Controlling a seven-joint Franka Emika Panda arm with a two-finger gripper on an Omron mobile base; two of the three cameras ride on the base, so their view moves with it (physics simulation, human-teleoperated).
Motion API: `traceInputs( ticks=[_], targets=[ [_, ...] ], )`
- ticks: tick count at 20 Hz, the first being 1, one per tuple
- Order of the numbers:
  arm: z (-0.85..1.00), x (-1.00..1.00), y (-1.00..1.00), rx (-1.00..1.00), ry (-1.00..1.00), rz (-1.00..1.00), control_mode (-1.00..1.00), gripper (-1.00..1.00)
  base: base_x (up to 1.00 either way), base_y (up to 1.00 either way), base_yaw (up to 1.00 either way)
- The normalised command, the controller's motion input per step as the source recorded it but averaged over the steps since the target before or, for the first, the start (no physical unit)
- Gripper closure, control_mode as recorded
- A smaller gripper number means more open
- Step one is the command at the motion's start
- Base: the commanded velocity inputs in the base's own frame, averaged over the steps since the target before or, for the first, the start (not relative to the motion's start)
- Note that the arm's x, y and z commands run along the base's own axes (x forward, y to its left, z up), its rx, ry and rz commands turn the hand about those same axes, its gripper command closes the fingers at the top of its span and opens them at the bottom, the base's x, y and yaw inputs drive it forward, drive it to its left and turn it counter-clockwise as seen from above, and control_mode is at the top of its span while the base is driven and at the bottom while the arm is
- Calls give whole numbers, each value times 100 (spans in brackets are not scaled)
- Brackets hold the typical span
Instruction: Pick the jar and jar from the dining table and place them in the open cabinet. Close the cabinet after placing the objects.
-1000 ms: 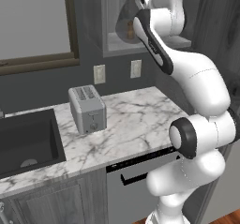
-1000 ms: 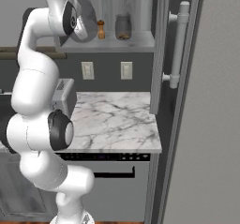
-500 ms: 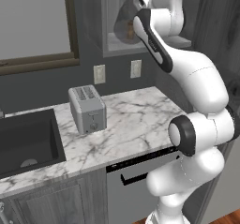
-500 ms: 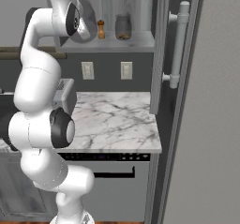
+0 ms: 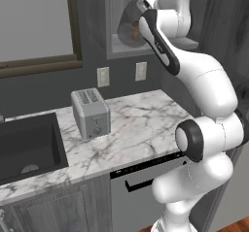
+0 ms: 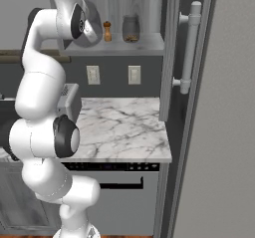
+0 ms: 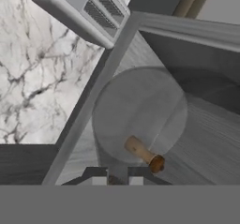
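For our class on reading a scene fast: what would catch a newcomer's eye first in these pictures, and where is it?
The big white arm reaching up into the open cabinet above the counter. On the cabinet shelf stand a jar and a small wooden grinder. Lower left, a silver toaster sits on the marble counter beside the dark sink.

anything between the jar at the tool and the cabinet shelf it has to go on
Nothing blocks the way: the glassy jar at the tool hangs over the cabinet shelf. A small wooden shaker stands close beside it, another jar farther along.
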Motion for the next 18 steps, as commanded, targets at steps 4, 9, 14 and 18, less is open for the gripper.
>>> traceInputs(
  ticks=[4,9,14,18],
  targets=[
    [-8,2,0,-5,0,4,-100,100,0,0,0],
    [-1,19,2,-4,0,1,-100,100,0,0,0],
    [-2,20,5,-5,0,0,-100,100,0,0,0],
    [-3,17,6,-5,0,0,-100,100,0,0,0]
  ],
)
